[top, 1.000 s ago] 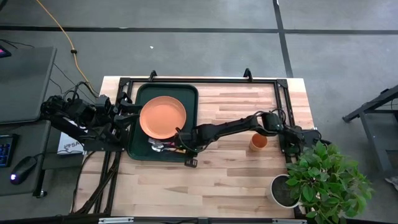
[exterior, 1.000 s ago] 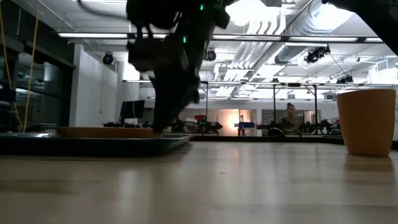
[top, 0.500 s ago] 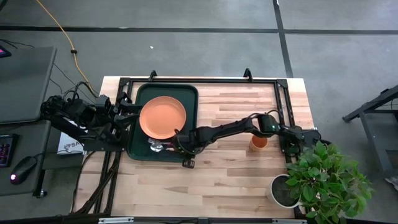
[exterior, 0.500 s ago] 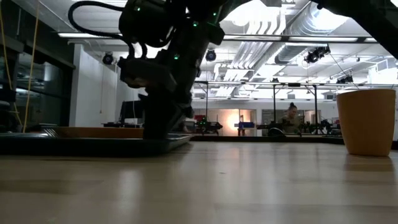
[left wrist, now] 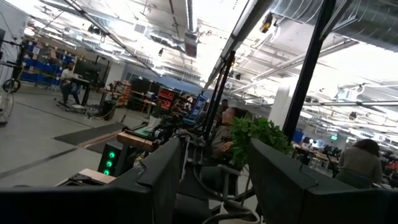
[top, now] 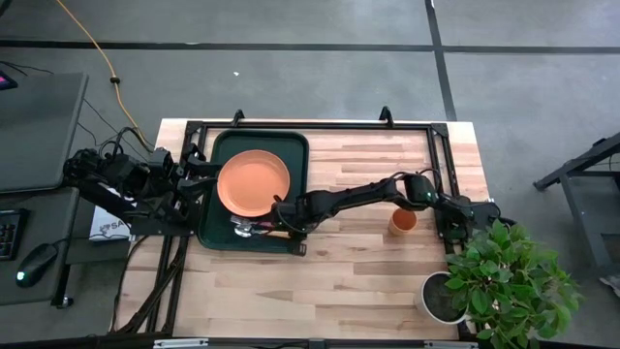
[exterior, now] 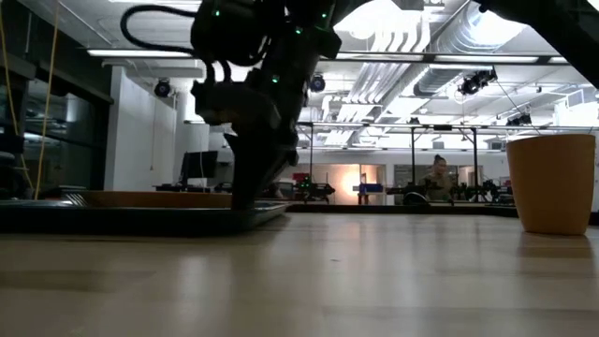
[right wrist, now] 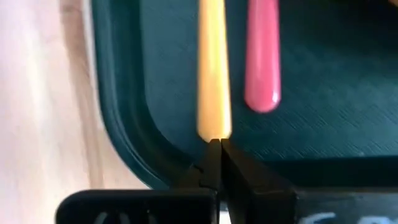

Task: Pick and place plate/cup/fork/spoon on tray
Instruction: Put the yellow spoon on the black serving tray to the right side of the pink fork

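The dark green tray point(top: 295, 145) lies at the table's far left with the orange plate point(top: 254, 182) on it. The orange-handled spoon point(right wrist: 214, 68) and the pink-handled fork point(right wrist: 262, 56) lie side by side on the tray's near part, their metal ends point(top: 244, 229) toward the left. My right gripper point(right wrist: 217, 149) is shut just over the tray's near right corner, its tips at the spoon handle's free end. The orange cup point(top: 402, 220) stands on the table right of the tray. My left gripper point(left wrist: 214, 180) is open, over the table's left end. My right gripper's shut fingertips point(right wrist: 211, 163) stand at the free end of the spoon's handle point(right wrist: 214, 132), pointing steeply down, on an arm reaching from the table's right side, in line with the handle. I cannot tell whether they touch it. The spoon lies flat on the tray floor.
A grey pot with a green plant point(top: 504, 281) stands at the table's near right corner. The cup also shows at the right of the low view point(exterior: 552, 183). Bare wood lies between the tray point(exterior: 140, 217) and the cup. A black frame point(top: 320, 124) runs along the table's far edge.
My right gripper has dipped toward the tray's near right corner and then come back up a little, staying shut. The spoon, fork, plate and cup stand as before.
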You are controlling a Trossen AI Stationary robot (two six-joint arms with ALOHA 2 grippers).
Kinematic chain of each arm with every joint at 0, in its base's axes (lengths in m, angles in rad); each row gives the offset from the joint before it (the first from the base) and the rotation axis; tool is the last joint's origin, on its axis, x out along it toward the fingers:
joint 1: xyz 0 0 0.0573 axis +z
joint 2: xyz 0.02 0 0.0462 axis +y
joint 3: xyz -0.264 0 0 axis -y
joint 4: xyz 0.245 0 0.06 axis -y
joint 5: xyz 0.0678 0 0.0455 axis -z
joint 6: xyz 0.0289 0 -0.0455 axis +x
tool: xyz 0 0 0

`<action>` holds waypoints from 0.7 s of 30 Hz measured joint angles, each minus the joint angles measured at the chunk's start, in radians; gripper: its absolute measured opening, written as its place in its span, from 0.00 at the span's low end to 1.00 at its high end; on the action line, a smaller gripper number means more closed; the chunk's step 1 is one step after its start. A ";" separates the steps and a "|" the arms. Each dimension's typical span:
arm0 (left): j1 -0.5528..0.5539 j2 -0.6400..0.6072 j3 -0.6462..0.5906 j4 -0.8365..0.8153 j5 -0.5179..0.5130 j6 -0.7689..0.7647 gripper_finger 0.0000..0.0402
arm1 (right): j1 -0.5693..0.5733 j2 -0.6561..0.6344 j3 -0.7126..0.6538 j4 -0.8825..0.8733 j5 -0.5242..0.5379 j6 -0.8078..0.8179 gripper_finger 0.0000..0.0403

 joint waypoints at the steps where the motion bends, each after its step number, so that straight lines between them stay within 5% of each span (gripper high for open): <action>1: 0.000 0.000 0.000 0.000 0.000 0.000 0.43 | -0.002 0.003 0.000 -0.007 0.002 0.000 0.00; 21: 0.000 0.000 0.000 0.000 0.000 -0.023 0.43 | -0.010 0.019 -0.001 0.087 -0.018 0.026 0.00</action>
